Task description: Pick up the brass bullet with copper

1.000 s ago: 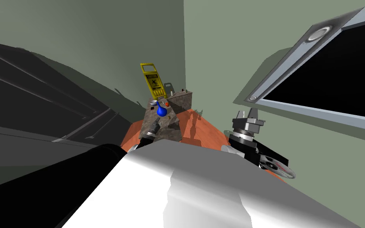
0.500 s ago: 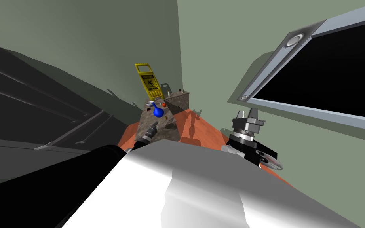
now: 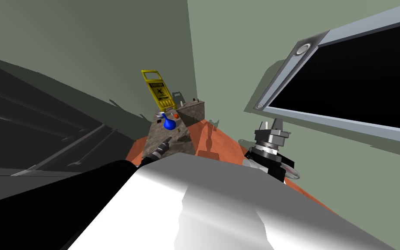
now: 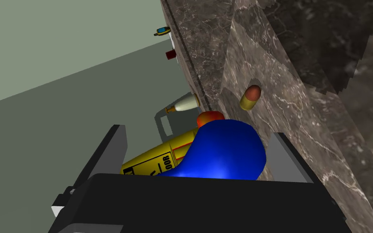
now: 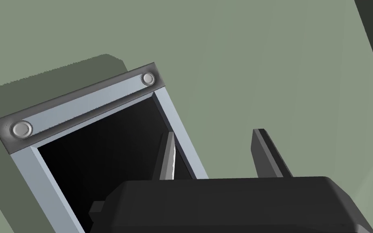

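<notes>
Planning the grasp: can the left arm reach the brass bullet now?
Probably not straight on: the blue vase stands ahead of the open left end effector, and the bullet is to the vase's right on the marble top.

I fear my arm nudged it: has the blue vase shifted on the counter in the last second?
No. The blue vase keeps its spot before the yellow sign on the counter; the whole view slid, so my camera moved.

Our left arm (image 3: 155, 152) was stretched forward and low ahead of us, slim and dark at the wrist. Our left gripper (image 3: 167, 141) pointed away from us, its two fingers (image 4: 115, 147) spread wide apart. Our right arm (image 3: 276, 167) was folded close at our right side. Its wrist (image 3: 271, 141) was turned upward, so our right gripper (image 3: 273, 125) pointed up, fingers (image 5: 267, 149) parted.
</notes>
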Controlling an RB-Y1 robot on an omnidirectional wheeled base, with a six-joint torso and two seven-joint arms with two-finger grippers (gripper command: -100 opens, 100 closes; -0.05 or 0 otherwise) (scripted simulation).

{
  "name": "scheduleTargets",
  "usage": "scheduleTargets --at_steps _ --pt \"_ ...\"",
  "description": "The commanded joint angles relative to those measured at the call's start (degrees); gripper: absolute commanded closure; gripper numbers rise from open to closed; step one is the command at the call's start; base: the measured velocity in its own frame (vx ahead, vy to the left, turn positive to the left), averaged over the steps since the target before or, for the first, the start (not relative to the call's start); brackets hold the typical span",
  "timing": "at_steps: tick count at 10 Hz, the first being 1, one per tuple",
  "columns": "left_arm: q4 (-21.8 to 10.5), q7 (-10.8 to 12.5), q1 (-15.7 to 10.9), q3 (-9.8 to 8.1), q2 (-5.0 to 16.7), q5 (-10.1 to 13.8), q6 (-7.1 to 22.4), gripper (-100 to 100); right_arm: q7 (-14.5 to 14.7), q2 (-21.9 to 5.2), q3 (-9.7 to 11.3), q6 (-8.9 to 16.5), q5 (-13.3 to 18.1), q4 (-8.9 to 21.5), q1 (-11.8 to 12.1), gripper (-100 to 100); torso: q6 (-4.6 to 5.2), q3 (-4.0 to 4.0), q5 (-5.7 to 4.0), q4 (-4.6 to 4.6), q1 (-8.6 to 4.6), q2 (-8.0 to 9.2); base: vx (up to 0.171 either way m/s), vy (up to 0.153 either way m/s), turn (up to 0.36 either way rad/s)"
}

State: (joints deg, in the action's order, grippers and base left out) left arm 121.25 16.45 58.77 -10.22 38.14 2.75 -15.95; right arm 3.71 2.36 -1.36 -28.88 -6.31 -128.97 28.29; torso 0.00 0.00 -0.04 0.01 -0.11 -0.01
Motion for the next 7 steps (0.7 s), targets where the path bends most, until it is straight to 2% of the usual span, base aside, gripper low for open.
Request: scheduleTargets --at_steps 1,2,3,4,5,6,7 --pt "-0.6 2.4 2.9 -1.22 2.9 0.6 0.0 -100 0.0 0.0 0.0 0.0 0.0 0.0 0.0 0 0.00 0.00 0.00 0.00 0.00 0.00 0.019 -0.059 -0.135" --pt "-0.6 2.4 3.7 -1.22 4.2 0.6 0.0 -100 0.0 0.0 0.0 0.0 0.0 0.0 0.0 0 0.02 -0.01 -0.01 0.00 -0.05 -0.02 0.012 -0.041 -0.071" --pt "-1.5 4.3 6.0 -1.95 6.5 1.0 0.2 -100 0.0 0.0 0.0 0.0 0.0 0.0 0.0 0 0.00 0.00 0.00 0.00 0.00 0.00 0.014 -0.041 -0.165" --pt "-1.5 4.3 6.4 -1.95 7.4 1.0 0.2 -100 0.0 0.0 0.0 0.0 0.0 0.0 0.0 0 0.03 0.00 0.01 0.00 0.01 -0.01 0.020 -0.030 -0.073" --pt "-2.3 6.2 8.5 -2.70 9.6 1.4 0.4 -100 0.0 0.0 0.0 0.0 0.0 0.0 0.0 0 -0.01 -0.01 0.01 0.00 0.04 -0.02 0.025 -0.036 -0.145" --pt "-2.3 6.2 9.1 -2.70 10.7 1.4 0.4 -100 0.0 0.0 0.0 0.0 0.0 0.0 0.0 0 0.03 -0.03 0.01 -0.01 0.03 -0.04 0.023 -0.025 -0.085" --pt "-3.2 8.1 11.6 -3.46 12.6 1.9 0.5 -100 0.0 0.0 0.0 0.0 0.0 0.0 0.0 0 -0.01 -0.02 0.01 -0.01 0.05 -0.03 0.033 -0.027 -0.125"
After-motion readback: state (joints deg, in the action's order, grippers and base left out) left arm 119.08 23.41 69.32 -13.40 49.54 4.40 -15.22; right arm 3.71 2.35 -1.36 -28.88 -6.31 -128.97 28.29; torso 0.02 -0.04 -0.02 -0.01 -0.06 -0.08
